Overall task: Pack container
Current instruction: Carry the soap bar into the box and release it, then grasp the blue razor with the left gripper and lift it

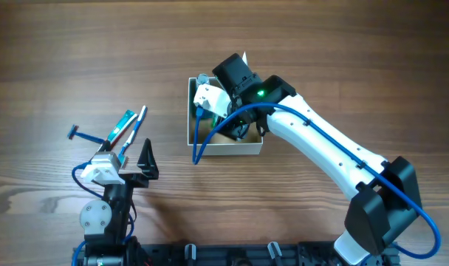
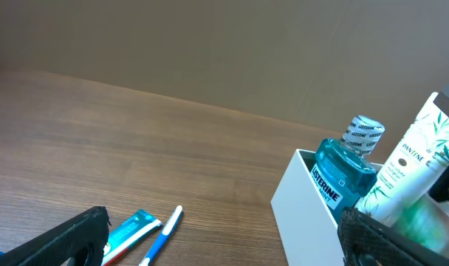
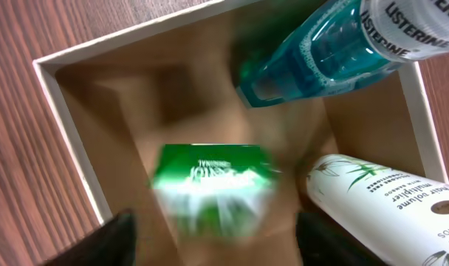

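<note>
The container point(image 1: 226, 147) is a white box with a tan inside, at the table's middle; it also shows in the left wrist view point(image 2: 306, 214) and the right wrist view point(image 3: 62, 125). In it lean a blue Listerine bottle point(image 3: 320, 52) and a white Pantene tube point(image 3: 387, 199). My right gripper point(image 3: 217, 244) hangs open just over the box. A blurred green packet point(image 3: 213, 185) is between its fingers, touching neither. My left gripper point(image 2: 221, 251) is open and empty, well above the table left of the box.
A teal toothpaste tube point(image 1: 121, 125), a blue-and-white toothbrush point(image 1: 134, 129) and a blue razor point(image 1: 83, 135) lie on the wood left of the box, just beyond my left gripper. The right arm point(image 1: 320, 140) reaches in from the lower right.
</note>
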Controlling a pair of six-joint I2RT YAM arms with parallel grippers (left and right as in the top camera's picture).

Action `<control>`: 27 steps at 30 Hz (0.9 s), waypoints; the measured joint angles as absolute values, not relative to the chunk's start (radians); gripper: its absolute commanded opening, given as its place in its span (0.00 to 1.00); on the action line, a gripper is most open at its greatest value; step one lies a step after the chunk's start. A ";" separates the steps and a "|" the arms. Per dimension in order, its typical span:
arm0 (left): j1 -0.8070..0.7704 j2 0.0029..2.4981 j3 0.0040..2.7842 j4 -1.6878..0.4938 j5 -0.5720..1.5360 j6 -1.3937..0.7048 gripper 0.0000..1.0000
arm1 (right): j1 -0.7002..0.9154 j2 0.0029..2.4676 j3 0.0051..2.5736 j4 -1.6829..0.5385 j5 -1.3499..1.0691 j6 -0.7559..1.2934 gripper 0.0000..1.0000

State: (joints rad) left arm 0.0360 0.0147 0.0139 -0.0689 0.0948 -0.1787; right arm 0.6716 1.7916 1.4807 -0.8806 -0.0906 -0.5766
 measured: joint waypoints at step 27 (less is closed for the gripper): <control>0.036 0.414 0.354 -0.344 0.107 -0.186 1.00 | 0.039 1.387 1.474 -0.996 -0.154 0.182 1.00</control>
State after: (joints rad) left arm 0.0360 0.4145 0.3538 -0.3439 0.1066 -0.1860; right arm 0.0395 1.3869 1.4738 -0.9958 -0.1539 0.1818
